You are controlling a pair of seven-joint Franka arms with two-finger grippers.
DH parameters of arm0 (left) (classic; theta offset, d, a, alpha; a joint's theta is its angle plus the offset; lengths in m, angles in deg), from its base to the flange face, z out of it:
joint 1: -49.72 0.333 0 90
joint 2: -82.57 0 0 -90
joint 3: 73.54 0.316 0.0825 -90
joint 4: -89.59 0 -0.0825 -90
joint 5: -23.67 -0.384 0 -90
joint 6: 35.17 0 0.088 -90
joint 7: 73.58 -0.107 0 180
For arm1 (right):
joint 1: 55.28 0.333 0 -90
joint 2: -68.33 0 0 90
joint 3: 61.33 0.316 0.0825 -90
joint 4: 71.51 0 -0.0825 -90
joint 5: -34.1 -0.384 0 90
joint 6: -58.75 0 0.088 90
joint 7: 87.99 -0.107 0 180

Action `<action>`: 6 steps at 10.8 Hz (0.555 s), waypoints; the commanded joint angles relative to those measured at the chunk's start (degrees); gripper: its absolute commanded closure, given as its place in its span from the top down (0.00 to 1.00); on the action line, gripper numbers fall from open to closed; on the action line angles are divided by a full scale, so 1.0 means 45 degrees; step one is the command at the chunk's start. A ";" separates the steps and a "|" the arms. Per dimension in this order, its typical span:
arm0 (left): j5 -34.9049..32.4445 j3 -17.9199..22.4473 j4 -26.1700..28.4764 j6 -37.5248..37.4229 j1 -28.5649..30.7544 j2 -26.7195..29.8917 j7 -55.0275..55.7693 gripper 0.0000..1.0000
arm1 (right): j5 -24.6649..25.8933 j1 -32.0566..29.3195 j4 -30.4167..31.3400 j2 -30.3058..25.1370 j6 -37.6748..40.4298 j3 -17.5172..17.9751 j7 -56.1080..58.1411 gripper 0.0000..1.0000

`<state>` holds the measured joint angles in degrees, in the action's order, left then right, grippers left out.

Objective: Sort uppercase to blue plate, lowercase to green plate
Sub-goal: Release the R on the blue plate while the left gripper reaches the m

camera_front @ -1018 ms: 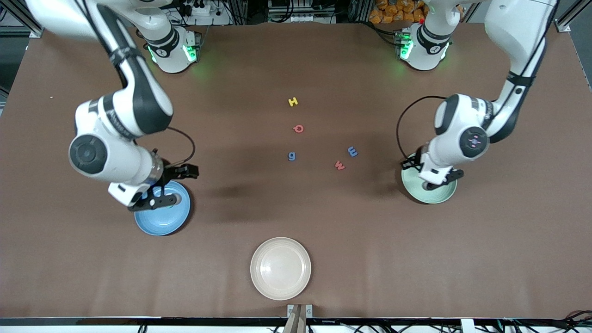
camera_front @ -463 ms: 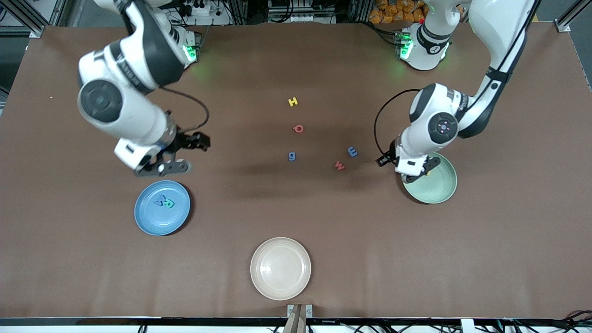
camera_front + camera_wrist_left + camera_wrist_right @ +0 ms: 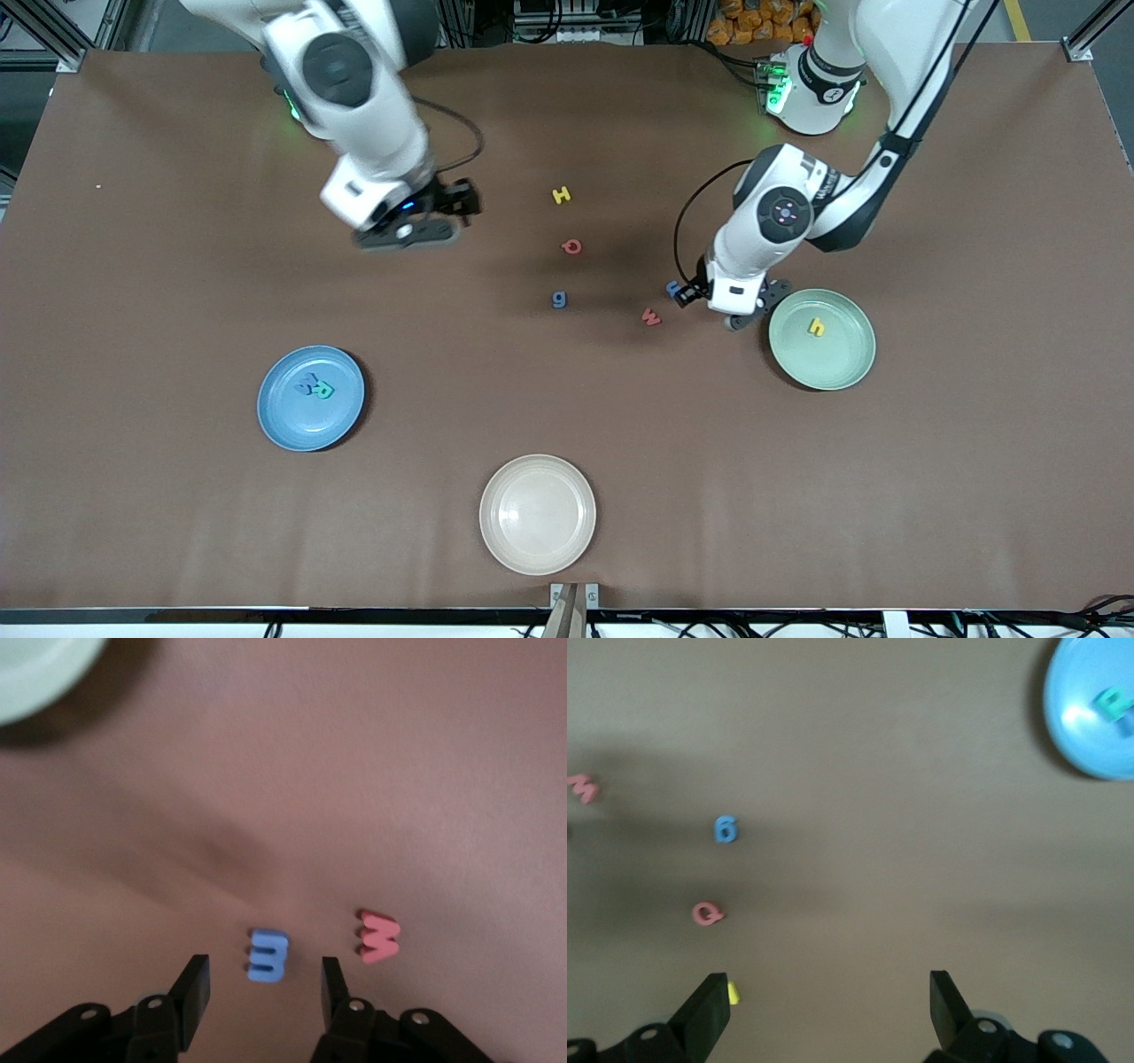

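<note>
Robotics lab, bench setup. Two white arms (image 3: 363, 106) (image 3: 850, 133) bolted by their bases straight onto the surface (image 3: 159, 496), green status lights (image 3: 772, 89) glowing at each base. Surface is covered by one plain brown sheet, edge to edge. Aluminium extrusion framing (image 3: 40, 27) at the corners, power strips and loose cabling (image 3: 381, 18) along the edge by the bases, more cables (image 3: 1019, 620) trailing along the edge nearest the front camera. A small metal bracket (image 3: 574, 595) is clamped at that edge. Props are test-style: foam letters (image 3: 567, 246) and plain plates (image 3: 537, 514) laid out with space between them. Nothing domestic around.
</note>
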<state>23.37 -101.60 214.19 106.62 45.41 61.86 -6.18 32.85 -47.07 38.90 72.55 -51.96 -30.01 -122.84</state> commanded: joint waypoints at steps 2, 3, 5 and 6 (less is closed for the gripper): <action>-0.0304 0.0062 0.0454 0.1087 -0.0311 -0.0261 0.0510 0.59 | 0.0004 -0.0163 0.2490 -0.0604 -0.2498 0.1959 -0.1977 1.00; -0.0381 0.0081 0.0533 0.1225 -0.0409 -0.0281 0.0529 0.59 | 0.0024 -0.0182 0.3231 -0.0604 -0.3453 0.2545 -0.2253 1.00; -0.1177 0.0082 0.0573 0.1478 -0.0449 -0.0592 0.1111 0.59 | 0.0043 -0.0086 0.4270 -0.0566 -0.5155 0.3173 -0.2644 1.00; -0.1879 0.0082 0.0553 0.1654 -0.0449 -0.0826 0.1696 0.59 | 0.0043 0.0050 0.4583 -0.0546 -0.5665 0.3369 -0.2782 1.00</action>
<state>19.20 -101.53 216.40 112.11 43.83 59.24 -2.76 33.02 -46.80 56.09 72.34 -74.08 -16.32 -133.76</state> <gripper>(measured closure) 0.405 0.000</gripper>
